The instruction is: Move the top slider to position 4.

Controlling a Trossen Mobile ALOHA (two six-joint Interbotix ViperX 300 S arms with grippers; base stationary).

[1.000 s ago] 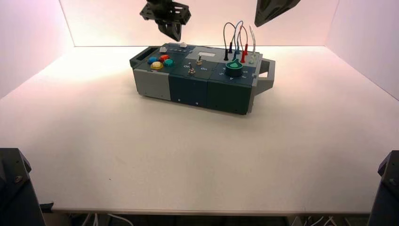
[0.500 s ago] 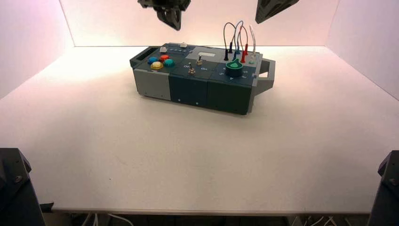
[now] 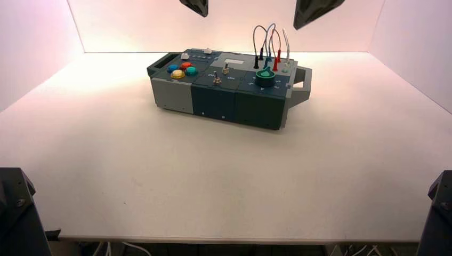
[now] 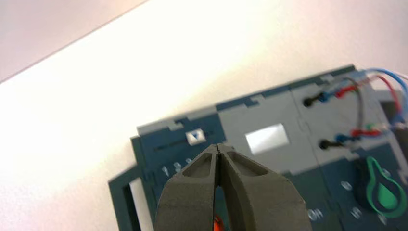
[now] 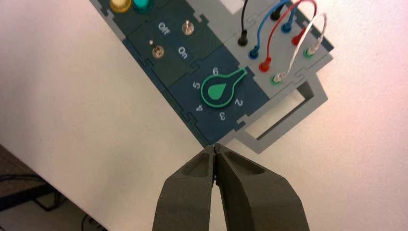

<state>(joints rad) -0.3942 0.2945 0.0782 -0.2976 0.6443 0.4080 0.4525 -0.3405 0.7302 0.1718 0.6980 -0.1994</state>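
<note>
1. Slider [image 4: 196,137]: squarish white knob in a thin slot, on smooth dark blue panelling near the box [image 3: 213,101]'s far left corner, past mid-slot toward the grey panel [image 4: 255,130].
2. Left gripper [image 4: 217,146]: high above the box, its angular, matt tips pressed together (nothing between them).
3. Right gripper [image 5: 215,146]: high by the near right corner, also closed.
4. Dial [image 5: 217,91]: green, teardrop-shaped, near the box's right edge.

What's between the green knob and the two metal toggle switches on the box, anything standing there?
Nothing stands there: just dark panel with "On" lettering between the green knob and the toggle switches, per the right wrist view.
</note>
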